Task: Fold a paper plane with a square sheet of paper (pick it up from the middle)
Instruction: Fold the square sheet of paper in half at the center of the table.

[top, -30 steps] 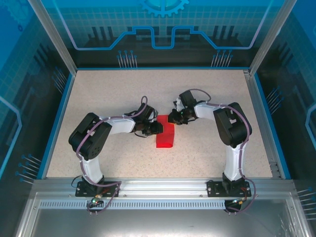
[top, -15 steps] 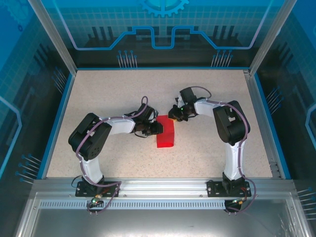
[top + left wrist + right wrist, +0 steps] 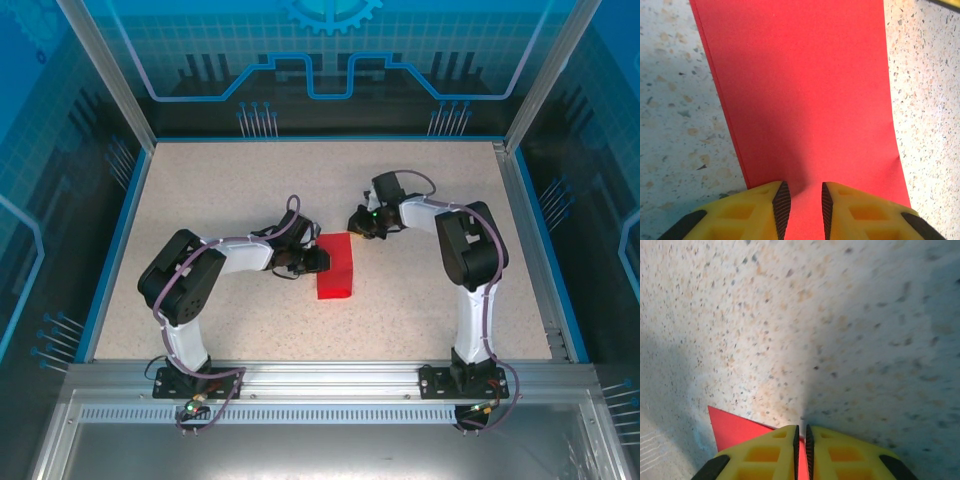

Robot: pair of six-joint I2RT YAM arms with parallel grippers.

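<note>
Square sheet of paper lying flat on the table, my left gripper resting over its edge with jaws a little apart, my right gripper just by its far corner, I think.

one square sheet of paper, one table, one left arm, one right arm

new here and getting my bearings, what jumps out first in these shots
The folded red sheet of paper stands out at the middle of the speckled table. The left gripper meets its left edge, fingers slightly apart; the right gripper is slightly open by its far corner.
</note>
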